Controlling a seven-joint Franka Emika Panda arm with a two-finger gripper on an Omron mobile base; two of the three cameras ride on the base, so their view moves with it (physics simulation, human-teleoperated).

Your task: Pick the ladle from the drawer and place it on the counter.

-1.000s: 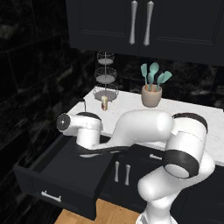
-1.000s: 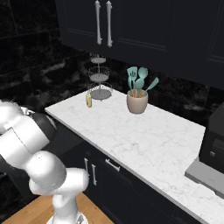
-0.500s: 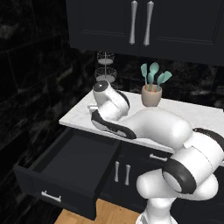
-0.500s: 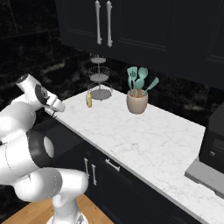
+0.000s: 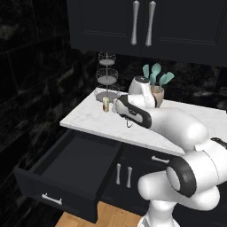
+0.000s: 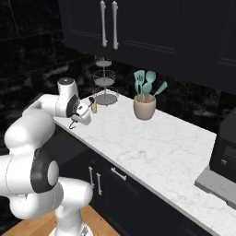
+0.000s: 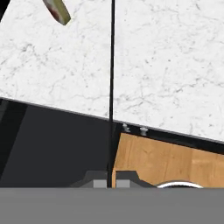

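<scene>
1. Since the earlier frame, the arm has swung up from the drawer (image 5: pixel 75 170) to mid-frame over the bench (image 5: pixel 97 119).
2. Its hand (image 7: pixel 112 183) is clamped on the ladle (image 7: pixel 112 65) handle.
3. Best lowered flat onto bare marble, clear of the small bottle (image 5: pixel 106 105).

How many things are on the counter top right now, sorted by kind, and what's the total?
Teal utensils in the pot: 5
Utensil pot: 1
Tiered wire stand: 1
Small bottle: 1
Appliance at the right end: 1
Total on the counter: 9
The ladle, clamped in the gripper, hangs over the counter edge and is not counted.
</scene>
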